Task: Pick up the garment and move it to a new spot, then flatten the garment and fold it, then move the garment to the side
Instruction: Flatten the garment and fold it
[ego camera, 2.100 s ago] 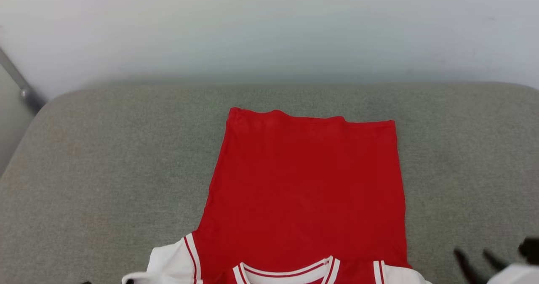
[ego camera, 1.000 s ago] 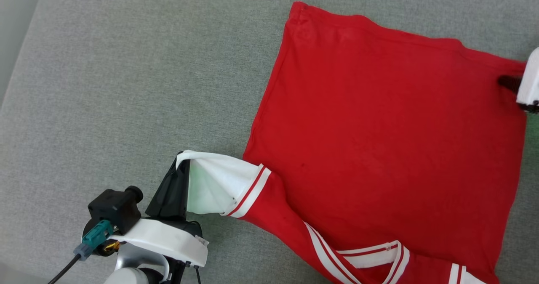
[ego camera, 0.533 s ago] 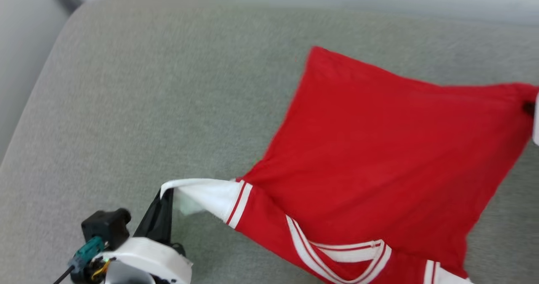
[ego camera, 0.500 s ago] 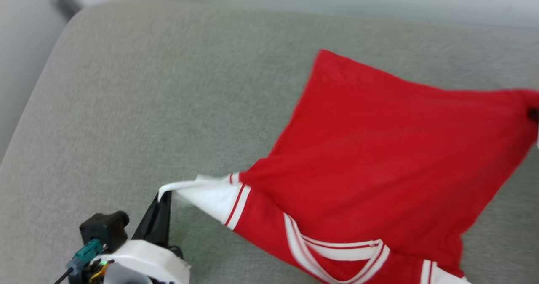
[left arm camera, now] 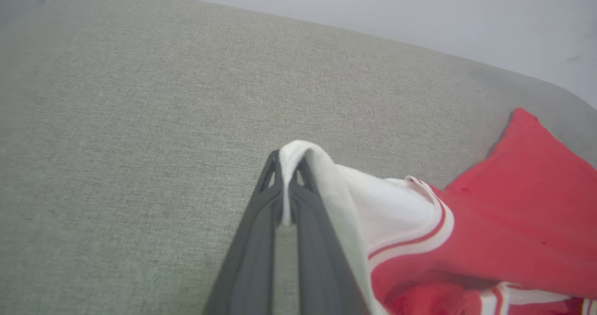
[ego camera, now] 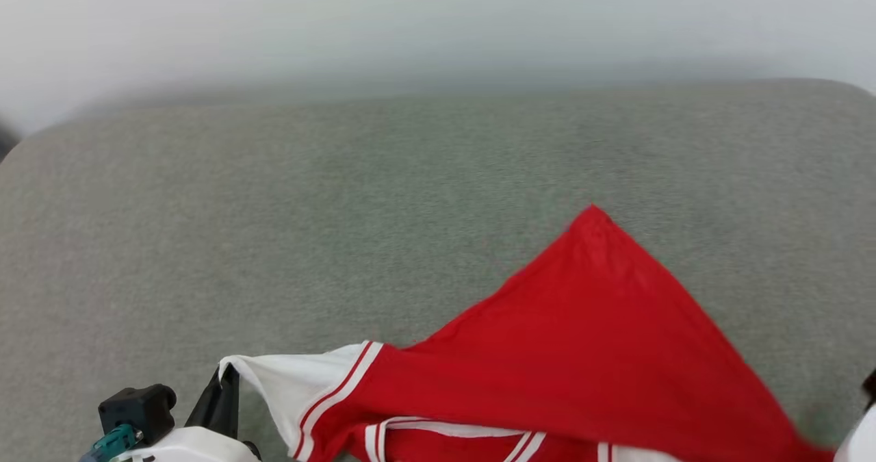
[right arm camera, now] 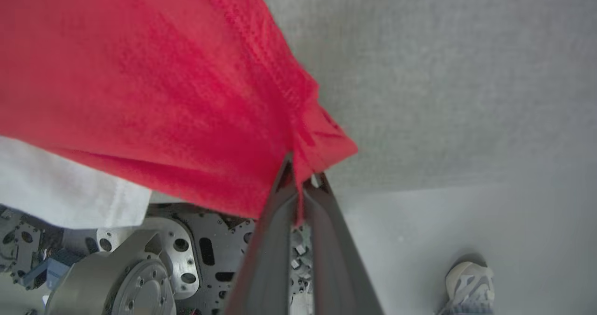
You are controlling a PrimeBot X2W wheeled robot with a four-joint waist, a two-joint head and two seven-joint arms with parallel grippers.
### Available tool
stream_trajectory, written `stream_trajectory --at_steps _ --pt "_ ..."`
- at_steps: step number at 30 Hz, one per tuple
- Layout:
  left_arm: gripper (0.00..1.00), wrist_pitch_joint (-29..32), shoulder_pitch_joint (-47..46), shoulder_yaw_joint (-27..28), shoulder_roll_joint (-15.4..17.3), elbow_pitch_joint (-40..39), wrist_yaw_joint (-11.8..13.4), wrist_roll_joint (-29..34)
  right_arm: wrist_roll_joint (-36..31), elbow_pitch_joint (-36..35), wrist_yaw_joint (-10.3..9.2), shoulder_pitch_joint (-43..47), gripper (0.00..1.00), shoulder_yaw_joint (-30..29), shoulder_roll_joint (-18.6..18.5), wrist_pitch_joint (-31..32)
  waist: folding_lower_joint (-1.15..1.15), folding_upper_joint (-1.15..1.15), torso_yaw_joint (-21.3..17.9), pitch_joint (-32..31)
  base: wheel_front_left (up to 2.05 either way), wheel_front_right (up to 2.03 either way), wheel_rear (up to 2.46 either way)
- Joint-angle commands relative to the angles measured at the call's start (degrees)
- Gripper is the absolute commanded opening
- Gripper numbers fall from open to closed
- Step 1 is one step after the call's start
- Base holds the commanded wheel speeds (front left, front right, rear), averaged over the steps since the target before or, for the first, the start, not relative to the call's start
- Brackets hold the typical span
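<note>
My left hand (left arm camera: pixel 285 189) is closed on the edge of the shirt's (ego camera: pixel 582 352) white sleeve (left arm camera: pixel 373 203). My right hand (right arm camera: pixel 301 177) is closed on a red hem corner (right arm camera: pixel 322 140). The shirt spans between the two hands, so its long axis runs across me, from left hand to right hand, along the near edge of the counter (ego camera: pixel 342 209). A free red corner (ego camera: pixel 593 219) points away from me; I cannot tell whether it rests on the counter or hangs just above it. In the right wrist view the right hand sits beyond the counter's edge, over the floor (right arm camera: pixel 443 221). Judgement: the open surface lies ahead of both hands and to the left. The left hand is nearer to it, so the right hand has the longer carry.
</note>
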Motion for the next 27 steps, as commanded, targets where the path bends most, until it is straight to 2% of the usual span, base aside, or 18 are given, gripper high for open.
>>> stream_trajectory --at_steps 1,2,3,4,5,6,9,14,20,23,27 --pt "0.0 0.2 0.5 0.2 0.2 0.0 0.3 -0.1 0.4 -0.2 -0.04 2.2 0.0 0.1 1.3 -0.1 0.01 0.0 -2.2 -1.3 0.0 0.0 0.0" --pt "0.0 0.3 0.6 0.2 0.2 0.1 0.5 -0.2 0.8 0.1 -0.04 3.9 0.0 -0.2 2.7 -0.3 0.01 0.0 -2.5 -1.2 0.0 0.0 0.0" --pt "0.0 0.4 0.6 0.3 0.2 0.1 0.5 -0.2 0.8 0.1 -0.04 5.1 0.13 -0.3 3.8 -1.0 0.01 0.0 -2.9 -1.2 0.0 0.0 0.0" --pt "0.0 0.5 0.6 0.4 0.3 0.1 0.6 -0.3 1.0 0.3 -0.04 5.9 0.43 -0.5 4.6 -1.9 0.01 0.0 -3.3 -1.1 0.0 0.0 0.0" --pt "0.0 0.6 0.6 0.4 0.4 0.0 0.8 -0.3 1.1 0.5 -0.04 6.4 0.64 -0.9 5.7 -3.0 0.01 0.0 -3.6 -1.1 0.0 0.0 0.0" --pt "0.0 0.8 0.6 0.4 0.5 0.0 1.0 -0.2 1.4 0.5 -0.04 6.7 1.0 -1.2 6.5 -4.5 0.01 0.0 -3.8 -1.1 0.0 0.0 0.0" --pt "0.0 1.0 0.6 0.5 0.7 -0.4 1.2 -0.1 1.2 0.3 -0.04 5.6 1.0 -2.1 7.7 -10.1 0.01 0.0 -4.4 -0.7 0.0 0.0 0.0" --pt "0.0 1.3 -0.5 0.3 1.0 -1.8 1.7 0.4 0.9 0.4 -0.04 0.6 1.0 -3.8 8.1 -23.1 0.01 0.0 -4.3 0.8 0.0 0.0 0.0" --pt "0.0 0.9 -3.3 -0.4 0.8 -4.4 1.6 1.6 1.2 3.0 -0.03 -9.4 1.0 -3.3 8.0 -36.2 0.01 0.0 -2.8 5.1 0.0 0.0 0.0" --pt "0.0 0.4 -5.6 -0.8 0.4 -5.6 1.1 2.2 1.6 4.9 -0.03 -15.0 1.0 -2.1 7.4 -37.9 0.01 0.0 -1.4 8.0 0.0 0.0 0.0" --pt "0.0 -0.6 -8.9 -1.5 -0.4 -6.3 0.3 2.7 2.1 7.2 -0.04 -22.4 1.0 1.1 6.0 -33.8 0.01 0.0 0.7 11.1 0.0 0.0 0.0"
